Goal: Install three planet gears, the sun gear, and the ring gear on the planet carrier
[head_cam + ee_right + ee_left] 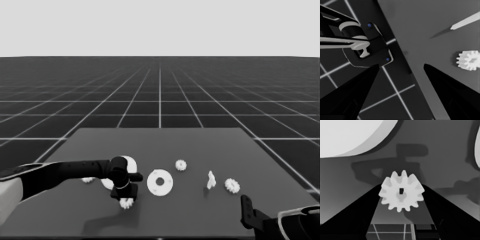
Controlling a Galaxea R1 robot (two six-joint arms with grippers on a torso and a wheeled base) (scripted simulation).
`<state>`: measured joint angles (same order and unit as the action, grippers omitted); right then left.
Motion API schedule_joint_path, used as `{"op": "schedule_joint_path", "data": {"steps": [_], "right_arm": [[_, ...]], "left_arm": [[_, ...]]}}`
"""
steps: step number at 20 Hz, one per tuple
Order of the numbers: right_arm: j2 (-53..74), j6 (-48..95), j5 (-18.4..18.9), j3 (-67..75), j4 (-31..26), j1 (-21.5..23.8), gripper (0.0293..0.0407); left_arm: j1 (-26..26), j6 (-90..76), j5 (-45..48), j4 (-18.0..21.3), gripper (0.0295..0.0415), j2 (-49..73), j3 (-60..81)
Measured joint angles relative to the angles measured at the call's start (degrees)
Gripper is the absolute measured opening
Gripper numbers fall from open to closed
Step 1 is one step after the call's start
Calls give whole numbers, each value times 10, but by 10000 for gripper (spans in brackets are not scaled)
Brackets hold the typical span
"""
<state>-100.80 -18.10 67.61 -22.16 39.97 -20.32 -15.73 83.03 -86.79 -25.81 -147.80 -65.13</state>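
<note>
Nothing installed yet: smaller round part (pixel 160 182) bare at table (pixel 250 150) centre. Left gripper (pixel 127 198) fingers (pixel 357 217) pinching gear (pixel 401 191), just beside larger round part (pixel 131 164). Right gripper (pixel 246 210) parked, fingers spread, empty. Other gears scattered.

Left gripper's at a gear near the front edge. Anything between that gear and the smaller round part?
Nothing visible. The small white toothed gear sits between the left gripper's jaws, and the flat white smaller round part with a wide hole lies just beside it, with only bare dark table between. The larger white round part lies behind the gripper, off that path.
</note>
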Motion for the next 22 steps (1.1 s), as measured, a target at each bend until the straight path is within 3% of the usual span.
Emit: {"op": "schedule_joint_path", "data": {"steps": [3, 5, 6, 8, 13, 16, 22], "right_arm": [[0, 0, 0, 0, 0, 0, 385], [0, 0, 0, 0, 0, 0, 385], [0, 0, 0, 0, 0, 0, 385], [0, 0, 0, 0, 0, 0, 385], [0, 0, 0, 0, 0, 0, 385], [0, 0, 0, 0, 0, 0, 385], [0, 0, 0, 0, 0, 0, 385]], "left_arm": [[0, 0, 0, 0, 312, 0, 0], [166, 78, -45, 172, 313, 27, 115], [220, 82, -40, 221, 312, 26, 117], [268, 76, -34, 266, 312, 23, 108], [290, 70, -32, 287, 312, 22, 100], [288, 89, -31, 287, 313, -156, -60], [287, 74, -32, 286, 312, -200, -117]]}}
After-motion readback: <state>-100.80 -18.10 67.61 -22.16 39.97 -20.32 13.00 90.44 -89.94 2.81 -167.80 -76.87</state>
